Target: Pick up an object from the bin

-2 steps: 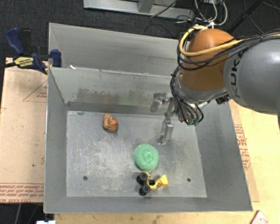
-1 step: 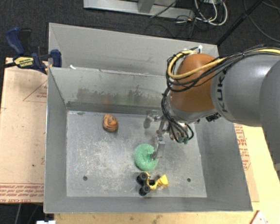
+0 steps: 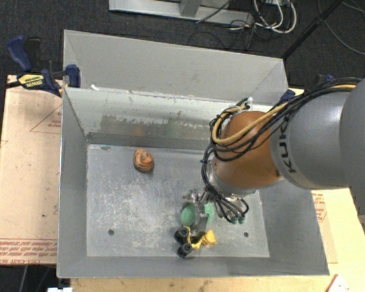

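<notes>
Right now a yellow-and-black toy near the bin's (image 3: 73,164) front wall sits at my gripper (image 3: 196,220), set low there, I judge, to grab it; whether the gripper is open or holding anything I cannot tell.

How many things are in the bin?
2: a brown lump at the back left, a yellow-and-black thing just below the gripper. The arm may hide more.
</notes>
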Available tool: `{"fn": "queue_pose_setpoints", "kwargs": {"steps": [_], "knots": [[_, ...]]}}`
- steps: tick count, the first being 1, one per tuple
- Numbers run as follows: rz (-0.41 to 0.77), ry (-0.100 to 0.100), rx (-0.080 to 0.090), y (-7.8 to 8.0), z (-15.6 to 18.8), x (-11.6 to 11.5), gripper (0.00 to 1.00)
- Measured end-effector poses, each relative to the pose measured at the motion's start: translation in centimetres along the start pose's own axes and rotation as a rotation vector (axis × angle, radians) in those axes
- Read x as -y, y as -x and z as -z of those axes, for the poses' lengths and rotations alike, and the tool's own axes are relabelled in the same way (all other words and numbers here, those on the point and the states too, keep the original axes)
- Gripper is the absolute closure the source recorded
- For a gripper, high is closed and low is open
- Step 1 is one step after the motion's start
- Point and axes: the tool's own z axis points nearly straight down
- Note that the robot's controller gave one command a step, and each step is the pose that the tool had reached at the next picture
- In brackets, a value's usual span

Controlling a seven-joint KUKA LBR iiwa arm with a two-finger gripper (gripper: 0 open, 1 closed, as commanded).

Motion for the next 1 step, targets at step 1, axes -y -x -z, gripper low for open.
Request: {"fn": "queue_pose_setpoints", "kwargs": {"steps": [1], "knots": [[0.000,0.000,0.000,0.00,0.00,0.00,1.00]]}}
